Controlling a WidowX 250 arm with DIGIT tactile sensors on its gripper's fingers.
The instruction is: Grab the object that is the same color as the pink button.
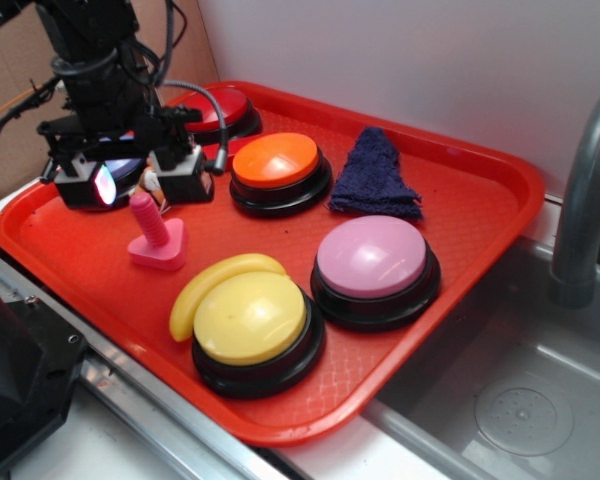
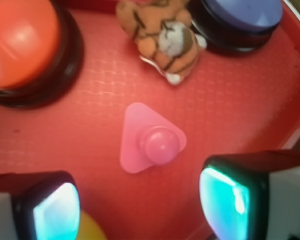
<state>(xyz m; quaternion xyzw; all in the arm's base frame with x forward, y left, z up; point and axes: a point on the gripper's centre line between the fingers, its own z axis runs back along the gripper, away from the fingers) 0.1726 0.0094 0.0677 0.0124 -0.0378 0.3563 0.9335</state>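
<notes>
Pink plastic bolt (image 2: 151, 144), ridged shaft upright on rounded-triangle base, sits on textured red tray (image 2: 230, 100) ahead of gripper (image 2: 145, 205), jaws apart, empty; no legible markings.

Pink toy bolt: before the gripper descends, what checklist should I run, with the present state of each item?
1. Gripper open: ok, fingers apart.
2. Pink toy bolt between the fingers in the wrist view: ok.
3. Bolt upright on its base: ok.
4. Colour matches the pink button: ok, though brighter.
5. Tiger figure apart from the bolt: ok.
6. Fingers low enough to close: not ok, gripper hovers above the bolt.
</notes>
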